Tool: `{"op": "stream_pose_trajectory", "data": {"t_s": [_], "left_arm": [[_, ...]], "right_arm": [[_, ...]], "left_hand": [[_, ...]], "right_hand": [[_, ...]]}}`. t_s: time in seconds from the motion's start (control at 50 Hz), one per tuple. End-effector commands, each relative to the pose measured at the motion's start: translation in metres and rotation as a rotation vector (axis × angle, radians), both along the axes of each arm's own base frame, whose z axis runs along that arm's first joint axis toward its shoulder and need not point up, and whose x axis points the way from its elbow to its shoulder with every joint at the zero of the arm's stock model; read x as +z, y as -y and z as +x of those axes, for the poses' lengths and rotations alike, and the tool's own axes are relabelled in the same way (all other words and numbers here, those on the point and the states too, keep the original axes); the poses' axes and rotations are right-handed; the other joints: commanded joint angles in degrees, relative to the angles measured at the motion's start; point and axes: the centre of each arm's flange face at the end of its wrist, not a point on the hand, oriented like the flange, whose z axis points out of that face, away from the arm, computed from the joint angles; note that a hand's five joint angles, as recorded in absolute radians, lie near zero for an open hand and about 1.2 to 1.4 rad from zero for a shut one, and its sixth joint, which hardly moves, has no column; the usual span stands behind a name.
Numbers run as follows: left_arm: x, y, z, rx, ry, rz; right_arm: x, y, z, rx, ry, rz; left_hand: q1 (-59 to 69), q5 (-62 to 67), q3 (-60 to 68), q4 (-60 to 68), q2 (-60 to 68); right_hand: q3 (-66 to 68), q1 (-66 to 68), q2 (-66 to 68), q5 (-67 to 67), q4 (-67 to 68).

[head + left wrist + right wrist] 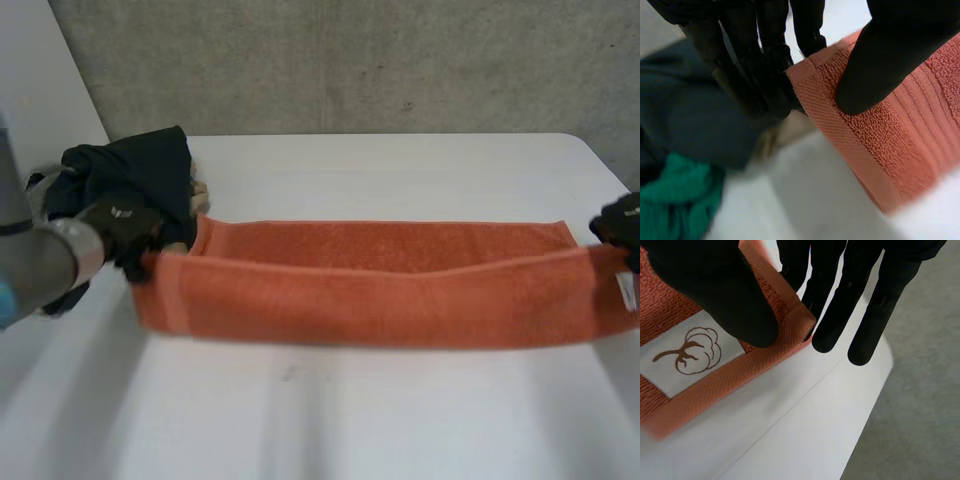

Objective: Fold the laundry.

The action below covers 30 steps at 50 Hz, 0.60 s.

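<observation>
1. Orange towel [370, 285] is stretched left to right across the middle of the table [400, 430]. Its far long edge lies on the top and its near long edge is raised between the hands.
2. Left hand [120, 225] pinches the left near corner, thumb [880, 60] on top and fingers behind. The grip sits right at the hem, so extra tension could pull it free.
3. Right hand [618, 222] pinches the right near corner, thumb [725, 295] beside the label [690, 352]. Some fingers stick straight past the corner, so the hold looks thin. Same slip risk.
4. The right corner sits by the table's right edge, so a dropped corner could slide off.
5. Dark clothes pile [140, 165] and green cloth [675, 200] sit just beside the left hand. Carrying the edge far could snag or drag them in.
6. The raised edge sags mid-span. Uneven hand travel would give a skewed fold.
</observation>
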Motion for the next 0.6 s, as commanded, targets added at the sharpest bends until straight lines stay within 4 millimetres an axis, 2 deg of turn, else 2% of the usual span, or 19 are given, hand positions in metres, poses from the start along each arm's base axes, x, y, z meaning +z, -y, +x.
{"op": "stream_pose_trajectory", "data": {"t_s": [0.02, 0.1, 0.26, 0.28, 0.3, 0.32, 0.34, 0.42, 0.5, 0.54, 0.6], "left_arm": [[-0.003, 0.058, -0.027, 0.065, -0.025, -0.115], [-0.006, 0.081, -0.040, 0.098, -0.015, -0.168], [-0.008, 0.109, -0.058, 0.113, -0.022, -0.266], [-0.011, 0.111, -0.064, 0.092, -0.025, -0.277], [-0.011, 0.111, -0.067, 0.081, -0.028, -0.284], [-0.013, 0.110, -0.070, 0.074, -0.031, -0.285], [-0.014, 0.110, -0.073, 0.065, -0.033, -0.284], [-0.005, 0.103, -0.081, 0.044, -0.066, -0.297], [0.009, 0.099, -0.075, 0.084, -0.132, -0.304], [0.019, 0.095, -0.066, 0.116, -0.184, -0.304], [0.027, 0.084, -0.057, 0.128, -0.210, -0.295]], "right_arm": [[-0.014, 0.050, 0.019, -0.042, 0.096, -0.138], [-0.021, 0.070, 0.027, -0.066, 0.106, -0.201], [-0.027, 0.109, 0.034, -0.119, 0.133, -0.356], [-0.031, 0.114, 0.036, -0.125, 0.136, -0.372], [-0.034, 0.115, 0.039, -0.125, 0.136, -0.377], [-0.038, 0.116, 0.043, -0.122, 0.136, -0.377], [-0.040, 0.117, 0.046, -0.121, 0.140, -0.379], [-0.041, 0.118, 0.050, -0.133, 0.158, -0.382], [-0.021, 0.113, 0.040, -0.169, 0.245, -0.371], [-0.004, 0.101, 0.028, -0.202, 0.324, -0.328], [-0.004, 0.075, 0.015, -0.196, 0.361, -0.188]], "left_hand": [[13.84, 13.76, 11.84, 11.60, 11.48], [13.84, 13.76, 11.84, 11.60, 11.48], [13.84, 13.76, 11.84, 11.60, 11.48], [13.84, 13.76, 11.84, 11.60, 11.48], [-4.29, -4.37, -6.30, -6.53, -6.66], [-31.78, -31.86, -33.79, -34.03, -34.15], [-56.16, -56.24, -58.16, -58.40, -58.52], [-56.16, -56.24, -58.16, -58.40, -58.52], [-56.16, -56.24, -58.16, -58.40, -58.52], [-56.16, -56.24, -58.16, -58.40, -58.52], [-56.16, -56.24, -58.16, -58.40, -58.52]], "right_hand": [[11.72, 15.06, 12.62, 11.23, 11.33], [11.72, 15.06, 12.62, 11.23, 11.33], [11.72, 15.06, 12.62, 11.23, 11.33], [9.04, 12.38, 9.94, 8.54, 8.64], [-17.64, -14.29, -16.73, -18.13, -18.03], [-56.87, -53.53, -55.97, -57.36, -57.26], [-58.28, -54.94, -57.38, -58.77, -58.67], [-58.28, -54.94, -57.38, -58.77, -58.67], [-58.28, -54.94, -57.38, -58.77, -58.67], [-58.28, -54.94, -57.38, -58.77, -58.67], [-58.28, -54.94, -57.38, -58.77, -58.67]]}}
